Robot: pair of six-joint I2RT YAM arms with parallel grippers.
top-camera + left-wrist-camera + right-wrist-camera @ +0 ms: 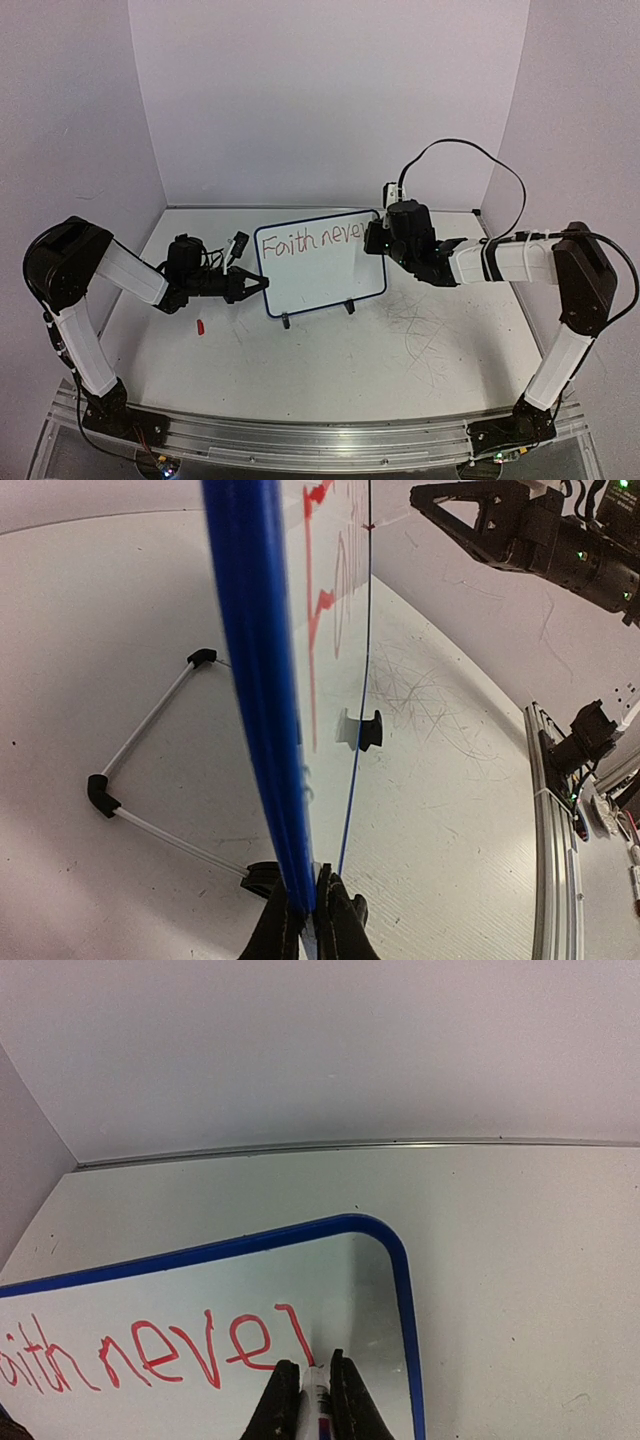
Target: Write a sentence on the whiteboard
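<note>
**Marker at the end of "never", room left only below**

The small rectangular whiteboard (320,285) with rounded corners and a thin dark blue frame stands on its two black feet in the middle of the white tabletop (430,350). Its long axis runs left to right between my two arms. My left end effector (258,285) is pinched onto the board's left frame edge; in the left wrist view the fingers (285,930) clamp the blue rim from both sides.

My right end effector (312,1375) is pressed together on a white-barrelled marker (316,1400), and its red tip touches the board. The thin red handwritten lettering (305,241) reads "Faith never" on a single line across the top of the board. The tip sits at the foot of the final "r", near the right frame edge.

I judge this line to be full. Any further word would have to start lower and to the left of the right end effector, in the bare lower half. The right arm is the nearer one and carries the marker. A small red cap (199,327) lies on the tabletop near the left arm.
</note>
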